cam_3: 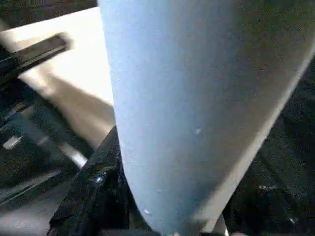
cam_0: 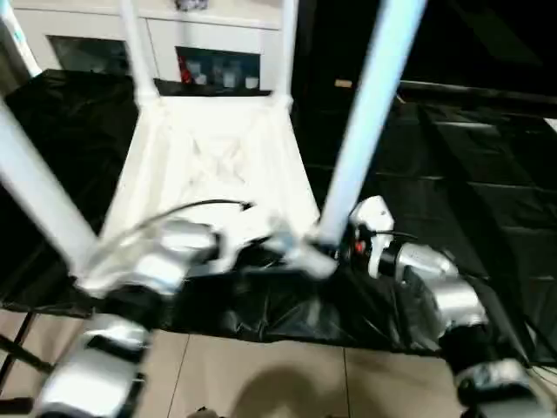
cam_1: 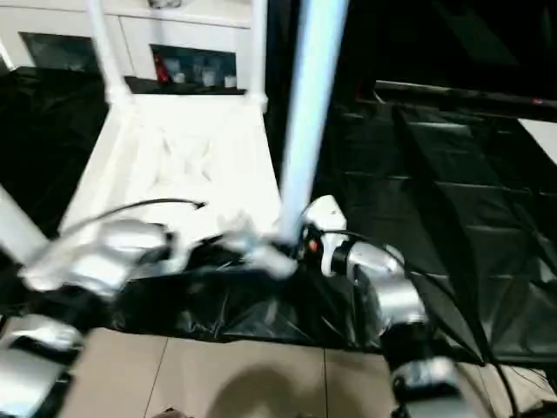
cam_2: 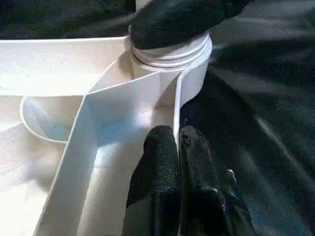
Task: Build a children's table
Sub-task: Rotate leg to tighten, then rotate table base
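The children's table lies upside down on the black cloth, its ribbed white top facing up. Two far legs stand in their sockets, and a near left leg also rises. The near right leg stands in its corner socket. My right gripper is shut on this leg just above the socket, with one finger pressed across the leg. My left gripper is shut on the thin rim of the white top. Its tips grip the top's rim right beside that socket.
The black-draped table stretches to the right, and its front edge runs just in front of my arms, above a tiled floor. A white glass-door cabinet stands behind. A thin black cable arcs over the white top.
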{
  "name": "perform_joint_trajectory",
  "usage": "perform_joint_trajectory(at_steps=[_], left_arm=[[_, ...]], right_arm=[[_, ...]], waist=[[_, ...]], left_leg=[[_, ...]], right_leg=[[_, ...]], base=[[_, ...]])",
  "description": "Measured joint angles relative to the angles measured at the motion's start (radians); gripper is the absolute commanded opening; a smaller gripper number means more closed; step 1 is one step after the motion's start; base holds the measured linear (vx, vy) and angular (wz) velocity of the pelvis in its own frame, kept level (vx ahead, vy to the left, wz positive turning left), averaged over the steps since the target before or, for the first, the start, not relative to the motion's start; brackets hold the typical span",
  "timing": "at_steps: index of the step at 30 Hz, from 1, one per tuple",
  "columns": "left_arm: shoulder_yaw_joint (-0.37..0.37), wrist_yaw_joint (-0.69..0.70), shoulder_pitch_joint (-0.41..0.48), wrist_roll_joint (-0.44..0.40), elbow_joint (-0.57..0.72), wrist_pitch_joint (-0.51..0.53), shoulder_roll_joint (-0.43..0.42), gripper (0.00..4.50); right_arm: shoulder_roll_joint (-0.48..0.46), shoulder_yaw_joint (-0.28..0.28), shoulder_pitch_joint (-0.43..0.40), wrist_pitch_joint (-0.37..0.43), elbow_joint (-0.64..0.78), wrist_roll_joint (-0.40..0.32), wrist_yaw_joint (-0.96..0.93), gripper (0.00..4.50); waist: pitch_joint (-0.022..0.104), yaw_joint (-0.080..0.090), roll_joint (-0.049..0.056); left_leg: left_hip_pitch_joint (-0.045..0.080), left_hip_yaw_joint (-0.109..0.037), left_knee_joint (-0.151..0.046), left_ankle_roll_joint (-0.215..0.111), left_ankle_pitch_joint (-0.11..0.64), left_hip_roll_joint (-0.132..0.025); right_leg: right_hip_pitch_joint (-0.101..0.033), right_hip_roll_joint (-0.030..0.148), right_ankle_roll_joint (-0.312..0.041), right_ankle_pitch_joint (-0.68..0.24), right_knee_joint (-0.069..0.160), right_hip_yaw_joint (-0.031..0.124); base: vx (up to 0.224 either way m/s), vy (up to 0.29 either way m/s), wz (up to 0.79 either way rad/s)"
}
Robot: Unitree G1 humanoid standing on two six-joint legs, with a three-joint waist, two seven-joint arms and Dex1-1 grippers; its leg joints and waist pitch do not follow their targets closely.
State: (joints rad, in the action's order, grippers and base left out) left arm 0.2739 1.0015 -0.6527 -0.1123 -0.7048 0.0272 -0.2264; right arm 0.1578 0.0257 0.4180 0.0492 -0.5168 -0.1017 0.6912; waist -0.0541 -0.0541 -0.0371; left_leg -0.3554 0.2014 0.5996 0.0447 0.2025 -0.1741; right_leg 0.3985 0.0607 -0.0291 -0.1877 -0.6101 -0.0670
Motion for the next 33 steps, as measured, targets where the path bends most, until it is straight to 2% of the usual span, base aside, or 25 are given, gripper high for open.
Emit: perform_joint_trajectory(at_steps=[4, 6, 7, 13, 15, 20, 23, 25, 27, 30, 31, 33], left_arm=[[0.000, -0.117, 0.007, -0.024, 0.029, 0.062, 0.068, 0.00], [0.000, -0.127, 0.008, -0.024, 0.031, 0.062, 0.074, 0.00], [0.001, -0.127, 0.008, -0.024, 0.031, 0.058, 0.073, 0.00], [0.006, -0.128, 0.016, -0.024, 0.030, 0.013, 0.049, 0.00], [0.006, -0.131, 0.019, -0.024, 0.031, 0.006, 0.038, 0.00], [0.006, -0.131, 0.034, -0.024, 0.052, -0.005, 0.026, 0.00], [0.005, -0.131, 0.050, -0.018, 0.071, -0.019, 0.026, 0.00], [0.003, -0.131, 0.055, -0.016, 0.080, -0.025, 0.016, 0.00], [0.002, -0.133, 0.059, -0.016, 0.084, -0.025, 0.015, 0.00], [-0.003, -0.139, 0.066, -0.015, 0.092, -0.026, 0.009, 0.00], [-0.007, -0.139, 0.073, -0.006, 0.100, -0.022, 0.009, 0.28], [-0.030, -0.119, 0.098, 0.029, 0.132, -0.001, 0.008, 0.45]], right_arm=[[-0.077, -0.041, -0.019, 0.067, 0.066, 0.051, -0.246, 1.94], [-0.085, -0.044, -0.021, 0.074, 0.076, 0.055, -0.272, 1.94], [-0.089, -0.047, -0.023, 0.076, 0.081, 0.055, -0.275, 2.49], [-0.088, -0.037, -0.044, 0.083, 0.120, 0.034, -0.249, 2.99], [-0.061, -0.025, -0.052, 0.093, 0.131, 0.033, -0.223, 3.14], [0.051, -0.020, -0.066, 0.092, 0.153, 0.017, -0.094, 3.14], [0.188, -0.030, -0.105, 0.089, 0.185, -0.025, 0.072, 3.14], [0.250, -0.059, -0.125, 0.095, 0.200, -0.054, 0.153, 3.14], [0.298, -0.058, -0.148, 0.102, 0.221, -0.069, 0.224, 3.14], [0.329, -0.052, -0.155, 0.121, 0.235, -0.092, 0.297, 3.14], [0.336, -0.047, -0.155, 0.136, 0.247, -0.104, 0.322, 3.16], [0.342, -0.034, -0.162, 0.160, 0.277, -0.126, 0.356, 3.17]], waist=[[0.002, 0.007, 0.005], [0.002, 0.010, 0.007], [0.003, 0.011, 0.008], [0.001, 0.019, 0.013], [0.001, 0.022, 0.013], [0.000, 0.023, 0.012], [-0.001, 0.017, 0.010], [-0.002, 0.022, 0.008], [-0.002, 0.023, 0.008], [-0.003, 0.025, 0.007], [-0.003, 0.025, 0.007], [-0.003, 0.026, 0.007]], left_leg=[[0.000, 0.000, -0.001, 0.001, 0.000, 0.000], [0.000, 0.000, -0.002, 0.001, 0.000, 0.000], [0.000, 0.000, -0.002, 0.001, 0.000, 0.000], [-0.001, -0.001, -0.003, 0.001, 0.000, 0.000], [-0.001, -0.001, -0.003, 0.001, 0.000, 0.000], [-0.002, -0.001, -0.003, 0.001, 0.000, 0.000], [-0.003, -0.001, -0.002, 0.000, -0.001, 0.000], [-0.005, -0.001, -0.002, -0.001, -0.001, 0.000], [-0.007, -0.002, -0.002, -0.001, -0.001, 0.000], [-0.007, -0.003, -0.002, -0.005, -0.004, 0.000], [-0.007, -0.003, -0.002, -0.005, -0.004, 0.000], [-0.008, -0.003, -0.002, -0.005, -0.004, -0.001]], right_leg=[[0.000, 0.000, 0.000, 0.000, 0.000, 0.000], [0.001, 0.000, -0.001, 0.001, 0.000, 0.000], [0.001, 0.000, -0.001, 0.001, 0.000, 0.000], [0.001, -0.001, -0.001, 0.001, 0.000, 0.000], [0.001, -0.001, -0.001, 0.001, 0.000, 0.000], [0.002, -0.001, 0.003, -0.001, 0.000, 0.000], [0.002, -0.001, 0.000, 0.000, 0.000, 0.000], [0.002, -0.001, 0.000, 0.000, 0.000, 0.000], [0.003, -0.001, 0.001, 0.000, 0.000, -0.001], [0.004, -0.002, 0.004, -0.002, 0.000, -0.002], [0.005, -0.002, 0.004, -0.002, 0.000, -0.002], [0.006, -0.002, 0.004, -0.002, 0.000, -0.002]], base=[[0.000, 0.000, 0.00], [0.000, 0.000, 0.00], [0.000, 0.000, 0.00], [0.000, 0.000, 0.00], [0.000, 0.000, 0.00], [0.000, 0.000, 0.00], [0.000, 0.000, 0.00], [0.000, 0.000, 0.00], [0.000, 0.000, 0.00], [0.000, 0.000, 0.00], [0.000, 0.000, 0.00], [0.000, 0.000, 0.00]])
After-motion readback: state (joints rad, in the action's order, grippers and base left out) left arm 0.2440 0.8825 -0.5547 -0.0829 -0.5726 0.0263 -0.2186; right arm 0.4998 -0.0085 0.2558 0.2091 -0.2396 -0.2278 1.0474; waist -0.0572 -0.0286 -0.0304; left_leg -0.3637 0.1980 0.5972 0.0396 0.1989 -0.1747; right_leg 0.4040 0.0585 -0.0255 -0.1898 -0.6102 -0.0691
